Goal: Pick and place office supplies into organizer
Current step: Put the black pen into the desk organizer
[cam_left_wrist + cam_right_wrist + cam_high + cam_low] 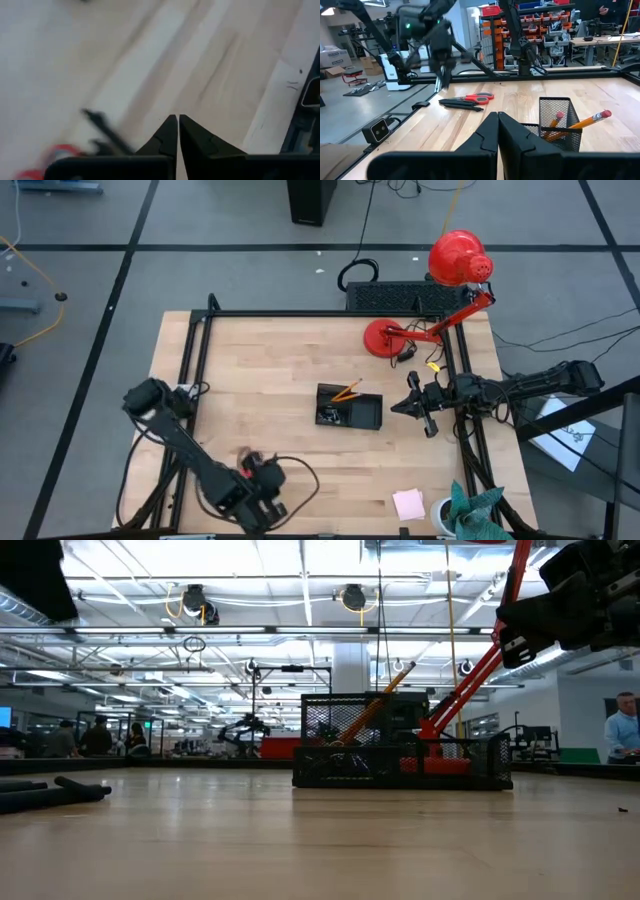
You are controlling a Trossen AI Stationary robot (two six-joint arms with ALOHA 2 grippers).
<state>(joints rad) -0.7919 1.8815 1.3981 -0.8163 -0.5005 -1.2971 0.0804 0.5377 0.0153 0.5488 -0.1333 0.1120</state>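
Nope, no readable labels. Left claw (pixel 177 131) closed, empty, near scissors (pixel 472 98). Right claw (pixel 498 131) closed, empty, beside organizer (pixel 350 409) holding pencils (pixel 580 122).

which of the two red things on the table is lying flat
The red-handled scissors, flat on the wood beside the black pens. The red desk lamp stands on its round base.

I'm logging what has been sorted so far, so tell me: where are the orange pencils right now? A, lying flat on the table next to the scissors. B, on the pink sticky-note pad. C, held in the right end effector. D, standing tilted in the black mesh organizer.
D: the orange pencils lean tilted, eraser ends up, inside the black mesh organizer; the right end effector is shut and empty.
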